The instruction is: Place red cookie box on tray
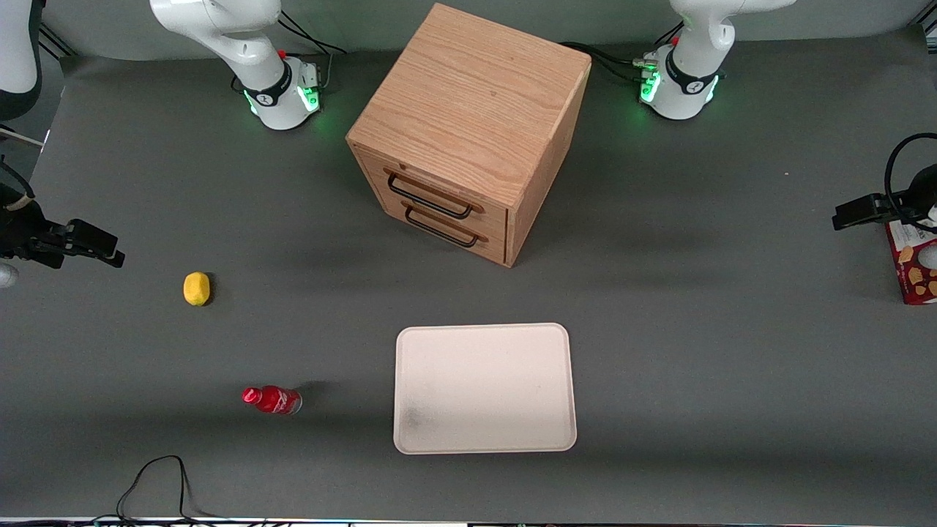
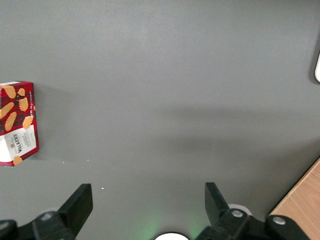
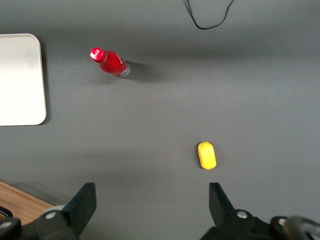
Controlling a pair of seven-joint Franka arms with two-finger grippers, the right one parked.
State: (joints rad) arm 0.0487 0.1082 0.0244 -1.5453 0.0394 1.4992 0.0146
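The red cookie box (image 1: 915,267) lies flat at the working arm's end of the table, cut off by the edge of the front view. The left wrist view shows its dark-red top (image 2: 17,122) with tan biscuits and a white label. My left gripper (image 1: 853,212) hovers above the table beside the box, slightly farther from the front camera. It stands open (image 2: 147,200) with only bare grey table between its fingers, and the box lies off to one side of them. The cream-white tray (image 1: 483,388) sits empty near the table's front middle; its rim (image 2: 318,70) just shows in the left wrist view.
A wooden two-drawer cabinet (image 1: 468,132) stands mid-table, farther from the front camera than the tray. A small red bottle (image 1: 272,400) lies on its side and a yellow fruit (image 1: 196,288) rests toward the parked arm's end. A black cable (image 1: 154,483) loops at the front edge.
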